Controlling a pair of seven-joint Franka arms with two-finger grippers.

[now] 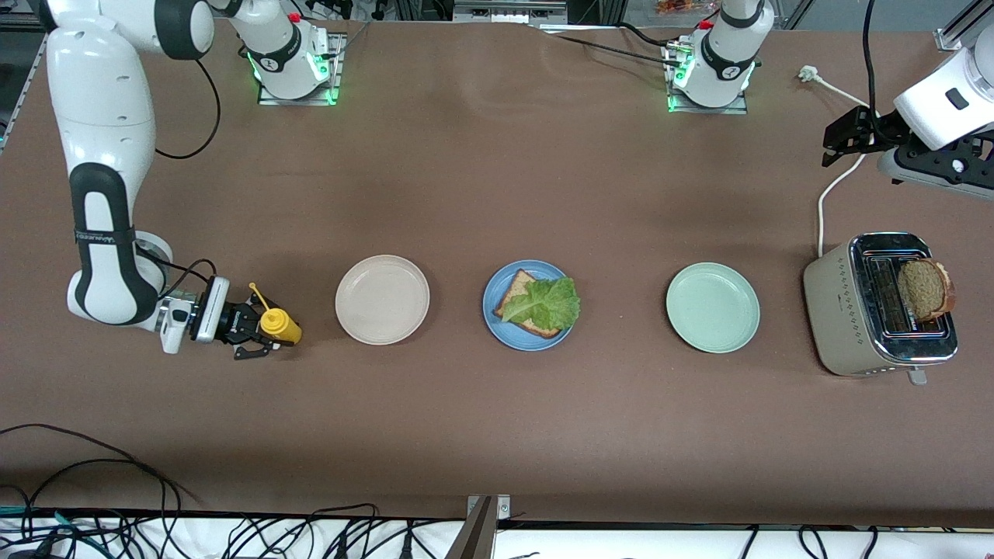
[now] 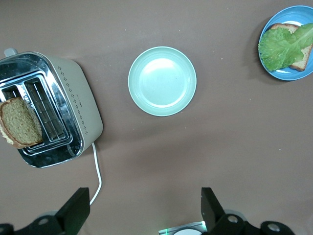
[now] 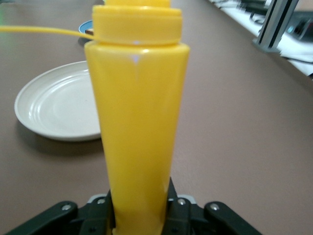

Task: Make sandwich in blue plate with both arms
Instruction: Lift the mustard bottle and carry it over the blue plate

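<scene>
A robotics lab; two arm bases (image 1: 293,62) bolted to a brown tabletop (image 1: 497,435); loose cables (image 1: 93,481) along its edge.

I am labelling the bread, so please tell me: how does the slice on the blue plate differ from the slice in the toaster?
The plate slice lies flat on the blue plate; the toaster slice stands on edge in the toaster. Lettuce partly covers the plate slice; the toaster slice is bare. Both are brown with darker crust.

Bright and even from above; soft shadows under plates; glare on toaster (image 1: 881,307); blurry behind bottle (image 3: 138,117).
</scene>
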